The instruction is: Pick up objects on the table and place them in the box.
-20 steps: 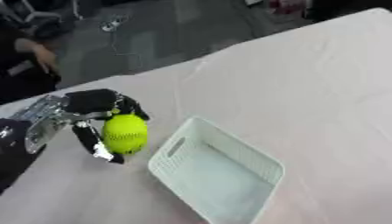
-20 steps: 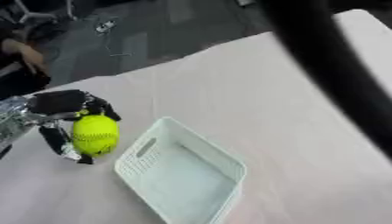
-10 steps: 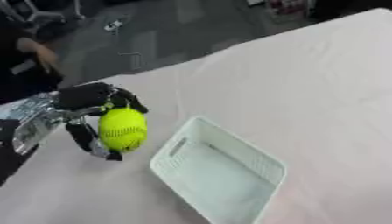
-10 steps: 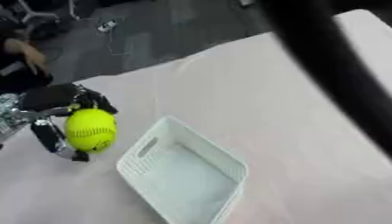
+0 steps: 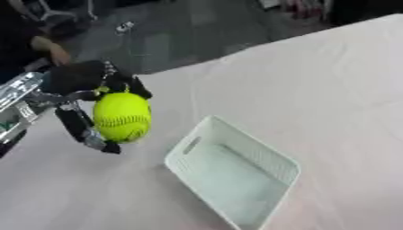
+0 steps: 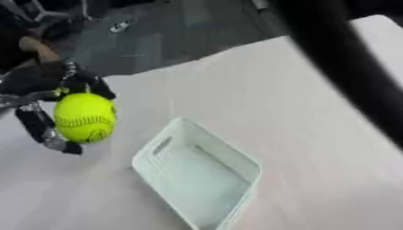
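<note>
A yellow-green ball (image 5: 122, 116) with stitched seams hangs above the table at the left, held in my left hand (image 5: 78, 87), whose black fingers and thumb curl round it from above and below. To its right lies a pale green box (image 5: 281, 160) with perforated walls and a slot handle, nothing visible inside it. The ball is left of the box's near-left corner, apart from it. My right hand shows in neither view; only a dark blurred arm (image 6: 346, 63) crosses the right eye view at the upper right.
A pale pinkish table (image 5: 330, 81) runs askew across the view, its far edge going from the upper right down to the left. Beyond that edge is dark floor with chair legs (image 5: 55, 18).
My left hand has lifted the ball a little higher and drawn slightly away from the box. The box has stayed where it was.
</note>
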